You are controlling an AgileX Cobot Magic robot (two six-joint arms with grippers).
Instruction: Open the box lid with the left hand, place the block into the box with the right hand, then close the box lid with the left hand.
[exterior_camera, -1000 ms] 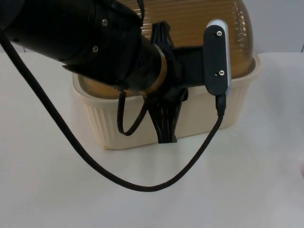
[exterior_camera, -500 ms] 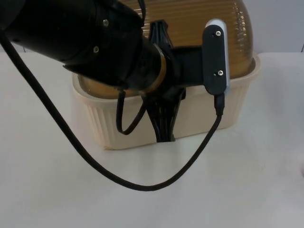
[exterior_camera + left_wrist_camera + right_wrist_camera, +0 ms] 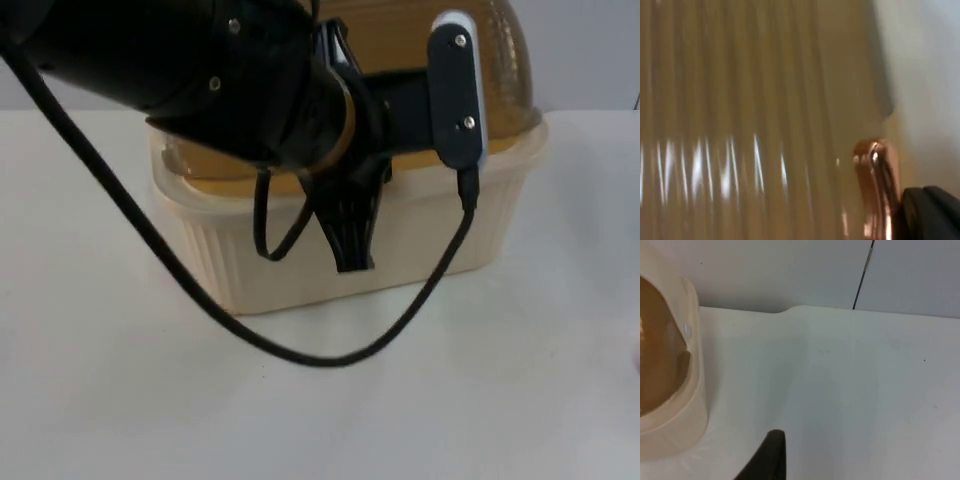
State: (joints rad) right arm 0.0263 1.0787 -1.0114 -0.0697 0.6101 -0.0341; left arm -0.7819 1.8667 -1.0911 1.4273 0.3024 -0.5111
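Centre of the top view: left gripper (image 3: 350,235) over the front rim of the cream box (image 3: 250,265), beside its amber ribbed lid (image 3: 420,40); jaw state cannot be told.

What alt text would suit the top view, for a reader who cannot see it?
The left arm reaches over a cream ribbed box on a white table, its left gripper hanging at the front wall. The amber ribbed lid domes above the box.

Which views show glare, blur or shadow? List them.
Left wrist view: blurred, with white glare streaks on the ribbed amber lid. Top view: the left gripper hangs over the cream box, soft shadow on the table below. Right wrist view: even light, no glare.
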